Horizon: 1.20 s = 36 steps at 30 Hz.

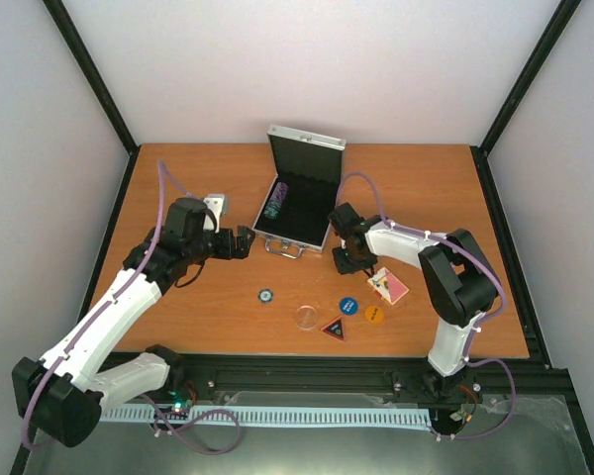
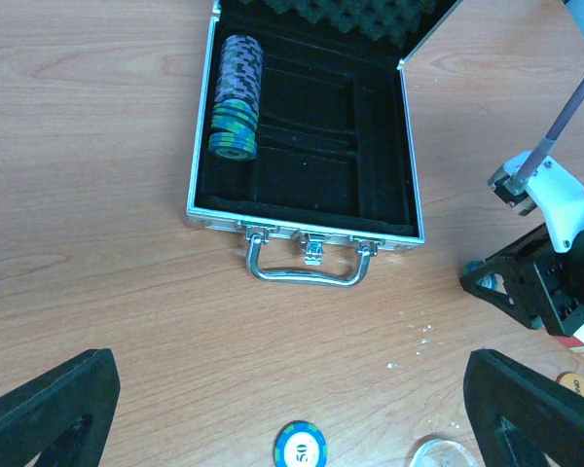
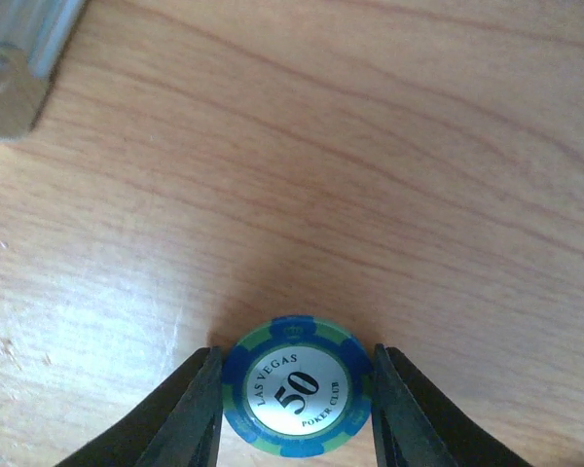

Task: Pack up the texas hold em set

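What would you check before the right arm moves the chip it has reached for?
1. Poker chip centred in the right gripper, with both fingers against its rim: ok.
2. Grip firm enough to lift: cannot tell.
3. Case open, lid upright: ok.
4. Free space in the slot in front of the chip row: ok.
5. Left gripper open and apart from the case: ok.

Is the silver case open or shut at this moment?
The case is open: its lid stands up behind, showing the black lining and a row of chips inside.
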Motion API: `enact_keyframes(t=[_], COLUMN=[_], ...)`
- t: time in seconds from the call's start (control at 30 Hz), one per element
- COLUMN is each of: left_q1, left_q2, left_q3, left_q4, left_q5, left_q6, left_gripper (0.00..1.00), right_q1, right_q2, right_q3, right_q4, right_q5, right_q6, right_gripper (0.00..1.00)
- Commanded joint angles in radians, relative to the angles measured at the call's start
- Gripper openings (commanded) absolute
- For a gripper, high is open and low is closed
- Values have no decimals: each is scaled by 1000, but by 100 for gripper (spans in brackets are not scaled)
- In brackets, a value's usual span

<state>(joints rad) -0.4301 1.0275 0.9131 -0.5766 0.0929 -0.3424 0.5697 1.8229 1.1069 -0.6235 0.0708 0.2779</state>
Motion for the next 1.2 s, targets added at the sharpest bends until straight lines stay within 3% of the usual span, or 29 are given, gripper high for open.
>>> enact_keyframes(t=[0.0,0.47,0.5,0.6,0.7,0.87,1.17], left_q1=[1,1,1,1,1,2,2], left_q2=[0,-37,-43,-60,-77,-99,-134], left_q3=[30,46,48,51,45,29,8], left_q4=[7,-32,-38,-54,-62,-69,-76], left_q5=[-2,-36,-40,-49,-46,-45,-46], left_q6=[8,17,19,23,22,17,2], left_gripper=[100,100,100,100,100,100,100], right_q1=[21,117,117,114,99,72,50], right_q2=[-10,-22,-24,-32,-33,-37,4], right_q3=[12,125,122,105,75,19,-20], right_q4=[-122,-186,-187,-193,-188,-127,-79], right_q5=[-6,12,28,91,98,19,11], right_q6=[12,48,52,59,61,51,26], right_gripper=[37,38,41,65,76,77,77])
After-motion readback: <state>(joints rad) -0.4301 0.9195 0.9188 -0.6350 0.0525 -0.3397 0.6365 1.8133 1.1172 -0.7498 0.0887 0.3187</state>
